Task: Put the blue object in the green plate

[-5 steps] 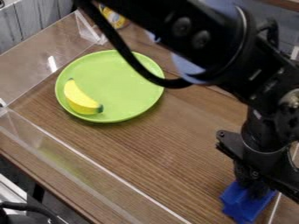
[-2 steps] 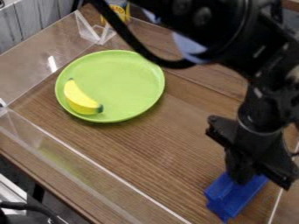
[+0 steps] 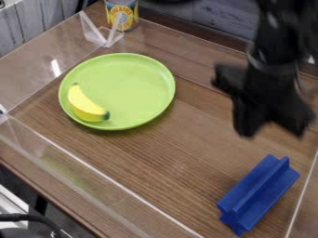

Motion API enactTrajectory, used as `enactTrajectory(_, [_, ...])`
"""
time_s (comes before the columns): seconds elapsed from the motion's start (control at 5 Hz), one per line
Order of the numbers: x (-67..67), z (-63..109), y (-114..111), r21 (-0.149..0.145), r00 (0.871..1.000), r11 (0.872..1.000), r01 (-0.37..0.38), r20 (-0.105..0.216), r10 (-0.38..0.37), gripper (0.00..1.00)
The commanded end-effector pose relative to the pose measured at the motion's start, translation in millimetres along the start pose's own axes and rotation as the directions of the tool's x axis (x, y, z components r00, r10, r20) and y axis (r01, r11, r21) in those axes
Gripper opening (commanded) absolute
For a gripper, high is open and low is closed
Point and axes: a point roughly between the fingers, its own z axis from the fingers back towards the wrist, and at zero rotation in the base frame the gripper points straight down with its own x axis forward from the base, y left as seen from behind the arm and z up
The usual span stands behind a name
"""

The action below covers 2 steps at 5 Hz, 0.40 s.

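Observation:
The blue object [image 3: 258,193], a royal-blue ridged block, lies on the wooden table at the lower right, close to the front edge. My black gripper [image 3: 254,126] hangs above and behind it, clear of it, blurred, with its fingers open and nothing between them. The green plate [image 3: 139,76] sits at the left of the table, well away from both. A yellow banana [image 3: 85,104] rests on the plate's near left part.
A yellow can [image 3: 121,13] stands at the back behind a clear plastic piece [image 3: 99,33]. A low clear wall [image 3: 74,177] runs along the table's front and left sides. The table's right edge is just beyond the block.
The gripper has lifted off the blue block and moved up and back in the picture. The block stays on the table and now shows its full length.

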Motion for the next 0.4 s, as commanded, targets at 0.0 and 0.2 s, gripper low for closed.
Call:
enactTrajectory(0.0, [9.9,21.6,17,-0.002,0.999,1.000,0.006,0.054,-0.006,1.00])
enactTrajectory(0.2, [5.5,19.1,2,-0.003,0.998,1.000,0.019,0.063,-0.019,1.00])
